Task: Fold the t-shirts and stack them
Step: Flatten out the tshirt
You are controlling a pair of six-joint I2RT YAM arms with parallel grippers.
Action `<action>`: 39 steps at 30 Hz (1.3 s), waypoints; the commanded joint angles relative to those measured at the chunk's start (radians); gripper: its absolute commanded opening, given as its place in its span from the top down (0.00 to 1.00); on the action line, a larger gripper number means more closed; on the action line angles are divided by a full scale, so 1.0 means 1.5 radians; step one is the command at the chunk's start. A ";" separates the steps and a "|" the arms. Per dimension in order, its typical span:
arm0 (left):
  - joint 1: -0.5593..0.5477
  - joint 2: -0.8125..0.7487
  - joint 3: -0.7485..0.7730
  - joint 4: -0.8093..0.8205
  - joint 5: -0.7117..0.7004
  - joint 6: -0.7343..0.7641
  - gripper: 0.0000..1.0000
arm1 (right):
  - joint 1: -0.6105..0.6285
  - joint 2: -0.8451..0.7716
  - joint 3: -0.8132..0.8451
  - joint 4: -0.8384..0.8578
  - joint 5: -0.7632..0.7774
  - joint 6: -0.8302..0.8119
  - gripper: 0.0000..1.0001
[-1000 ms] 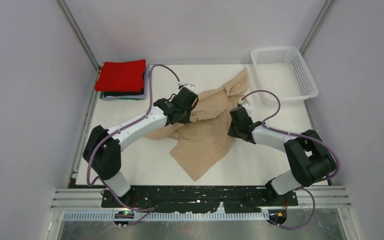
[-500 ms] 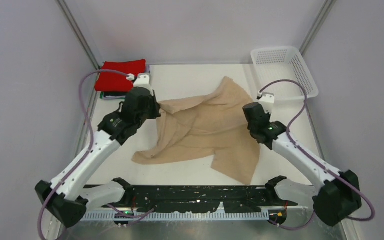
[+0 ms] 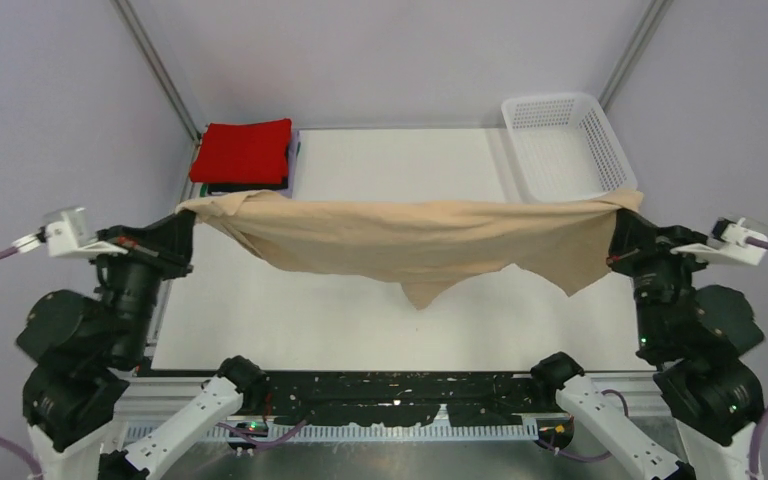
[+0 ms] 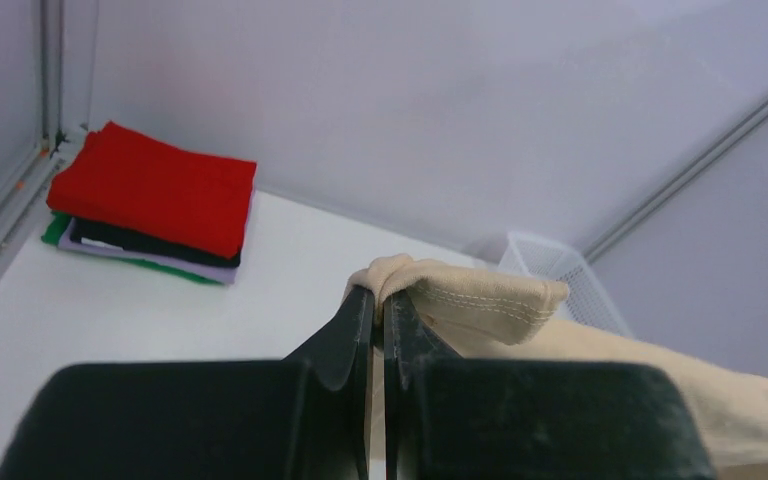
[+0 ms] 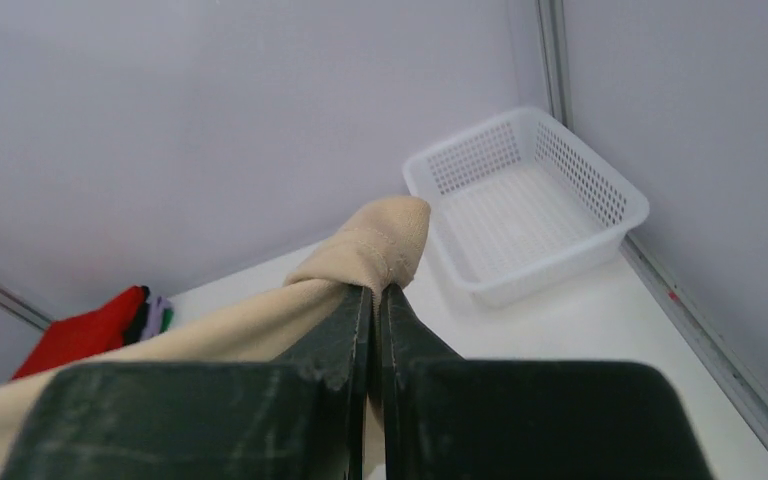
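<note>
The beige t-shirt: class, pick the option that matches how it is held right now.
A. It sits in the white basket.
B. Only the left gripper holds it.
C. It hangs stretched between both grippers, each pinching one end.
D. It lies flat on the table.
C: the left gripper and the right gripper are each shut on one end of the beige t-shirt, which sags between them.

White mesh basket (image 3: 612,150), far right corner, white table (image 3: 290,310), grey walls (image 3: 400,50)
</note>
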 commanded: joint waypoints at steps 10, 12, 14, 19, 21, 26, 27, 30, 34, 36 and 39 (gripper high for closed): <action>0.002 0.076 0.059 -0.015 -0.184 0.035 1.00 | -0.003 0.035 0.070 -0.035 -0.001 -0.031 0.95; 0.006 0.117 0.036 0.006 -0.199 0.040 1.00 | -0.003 0.069 0.053 -0.028 0.030 -0.031 0.95; 0.039 0.168 0.018 0.020 -0.201 0.029 1.00 | -0.003 0.110 0.026 -0.014 0.073 -0.024 0.95; 0.232 0.340 -0.061 0.102 0.013 -0.017 1.00 | -0.027 0.258 -0.060 0.007 0.115 0.032 0.95; 0.257 0.426 -0.087 0.166 0.058 -0.010 0.88 | -0.063 0.330 -0.097 0.058 0.054 0.041 0.95; 0.293 0.716 0.051 0.166 0.144 -0.005 0.70 | -0.149 0.542 -0.088 0.154 -0.048 0.074 0.87; 0.294 0.766 0.118 0.120 0.150 -0.007 0.69 | -0.154 0.593 -0.073 0.159 -0.038 0.076 0.78; 0.294 0.833 0.218 0.078 0.180 -0.008 0.10 | -0.157 0.661 0.001 0.149 -0.020 0.081 0.48; 0.293 0.801 0.189 0.110 0.219 -0.020 0.00 | -0.156 0.680 0.018 0.149 -0.001 0.101 0.17; 0.291 0.758 0.141 0.109 0.240 -0.030 0.00 | -0.157 0.659 -0.002 0.151 0.004 0.117 0.05; 0.275 0.663 0.030 0.106 0.248 -0.061 0.00 | -0.158 0.593 -0.049 0.153 0.003 0.137 0.04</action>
